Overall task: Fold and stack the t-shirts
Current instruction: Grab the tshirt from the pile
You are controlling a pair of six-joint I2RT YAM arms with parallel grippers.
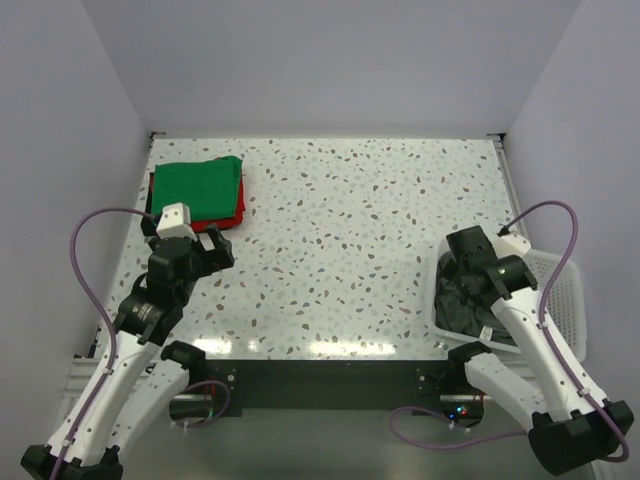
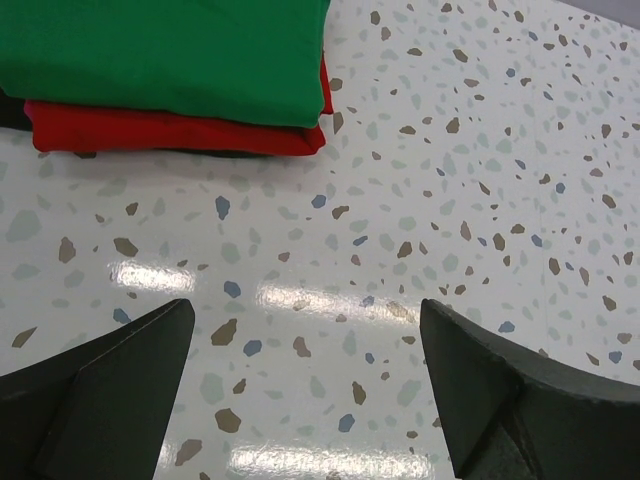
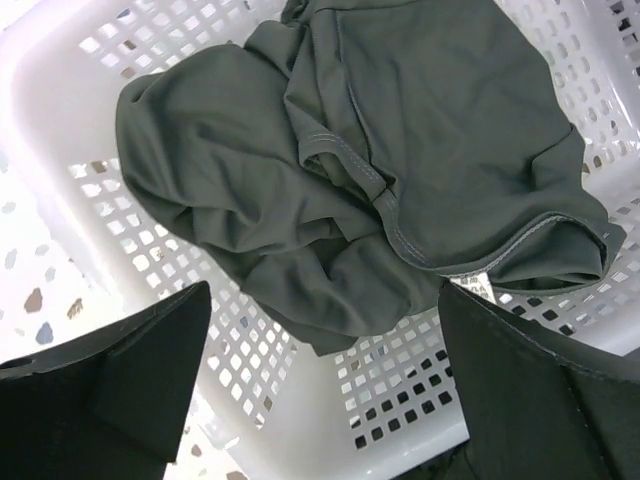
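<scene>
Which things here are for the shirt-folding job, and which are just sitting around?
For the job:
green shirt, folded, on top of the red shirt
grey shirt, crumpled in the basket

Just around:
the white basket
the speckled table

We find the stack in the far left corner of the table [image 1: 370, 230]: the upper folded t-shirt [image 1: 200, 185] lies on the lower folded t-shirt [image 1: 228, 219], whose edge shows past it on the right and near sides. The left gripper [image 1: 215, 250] hangs just before the stack, apart from it. At the near right edge we see the mesh basket [image 1: 560, 290] with the crumpled t-shirt [image 3: 400, 150] in it and the right gripper [image 3: 322, 295] above.
</scene>
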